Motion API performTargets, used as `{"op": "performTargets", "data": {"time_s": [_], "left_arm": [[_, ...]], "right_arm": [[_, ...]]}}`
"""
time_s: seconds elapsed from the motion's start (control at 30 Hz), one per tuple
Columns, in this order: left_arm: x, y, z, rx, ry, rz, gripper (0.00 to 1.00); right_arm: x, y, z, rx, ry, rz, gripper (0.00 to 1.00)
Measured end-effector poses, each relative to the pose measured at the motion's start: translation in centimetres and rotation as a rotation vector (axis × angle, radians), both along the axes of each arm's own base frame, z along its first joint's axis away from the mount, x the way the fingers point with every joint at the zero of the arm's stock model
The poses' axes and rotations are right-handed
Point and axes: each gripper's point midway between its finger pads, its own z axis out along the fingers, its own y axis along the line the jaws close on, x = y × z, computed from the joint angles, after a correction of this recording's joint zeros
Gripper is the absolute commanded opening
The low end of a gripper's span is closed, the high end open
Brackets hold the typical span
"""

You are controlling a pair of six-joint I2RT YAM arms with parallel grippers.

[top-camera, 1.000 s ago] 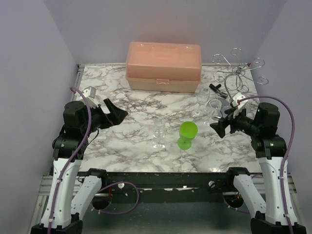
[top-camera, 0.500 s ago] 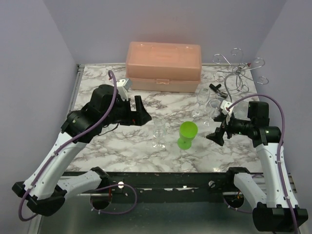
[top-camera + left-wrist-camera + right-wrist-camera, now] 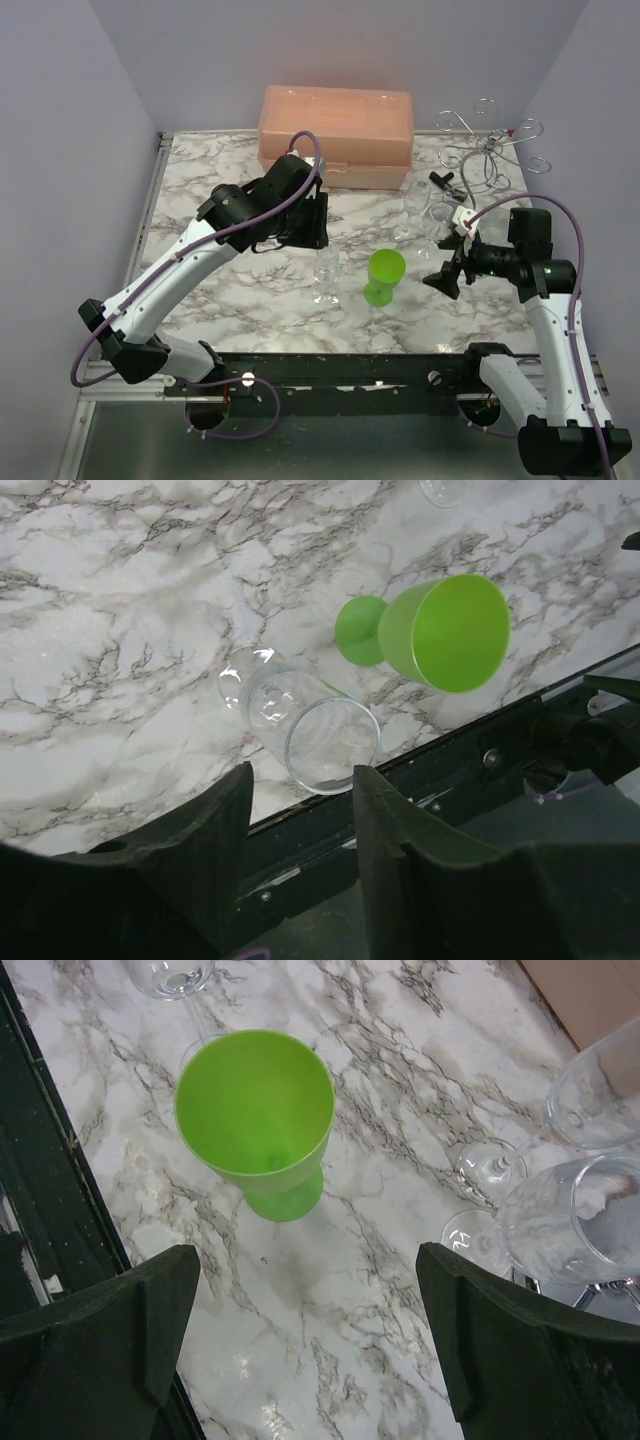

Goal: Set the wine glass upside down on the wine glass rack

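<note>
A clear wine glass (image 3: 326, 272) stands upright mid-table; in the left wrist view this wine glass (image 3: 300, 725) lies just beyond my fingertips, its rim level with them. My left gripper (image 3: 318, 218) hovers over it, and in its own view the left gripper (image 3: 300, 790) has its jaws partly narrowed with a gap and nothing between them. The wine glass rack (image 3: 487, 150) of silver wire stands at the back right corner. My right gripper (image 3: 447, 272) is wide open over bare marble right of a green goblet (image 3: 384, 276); the right gripper (image 3: 310, 1300) holds nothing.
Two more clear wine glasses (image 3: 415, 210) (image 3: 437, 225) stand between the goblet and the rack, close to my right wrist. A pink lidded box (image 3: 335, 135) sits at the back centre. A small black object (image 3: 443, 180) lies near the rack. The green goblet (image 3: 255, 1120) is beside the central glass.
My left arm has swung from the left side to the table's middle, over the clear wine glass, and its jaws have narrowed. The right gripper shifted slightly toward the goblet, then held still.
</note>
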Motion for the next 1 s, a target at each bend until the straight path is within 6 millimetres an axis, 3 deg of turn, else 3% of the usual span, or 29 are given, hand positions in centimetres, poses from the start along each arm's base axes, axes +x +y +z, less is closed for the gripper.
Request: {"op": "performTargets", "data": {"time_s": [0.2, 0.47, 0.7, 0.8, 1.0], "left_arm": [[0.3, -0.1, -1.0, 0.09, 0.026, -0.023, 0.27], [1.1, -0.4, -2.3, 0.178, 0.05, -0.054, 0.22], [1.0, -0.5, -3.9, 0.235, 0.085, -0.084, 0.11], [1.1, -0.5, -4.0, 0.243, 0.084, -0.093, 0.0], [1.3, 0.0, -4.0, 0.276, 0.068, -0.105, 0.0]], "right_arm": [[-0.2, 0.0, -0.3, 0.007, 0.009, -0.007, 0.98], [0.0, 0.1, -0.2, 0.012, 0.004, -0.013, 0.98], [0.1, 0.1, -0.2, 0.014, 0.002, -0.016, 0.98], [0.2, 0.1, -0.1, 0.016, -0.005, -0.017, 0.98], [0.4, 0.1, 0.0, 0.022, -0.005, -0.023, 0.98]]}}
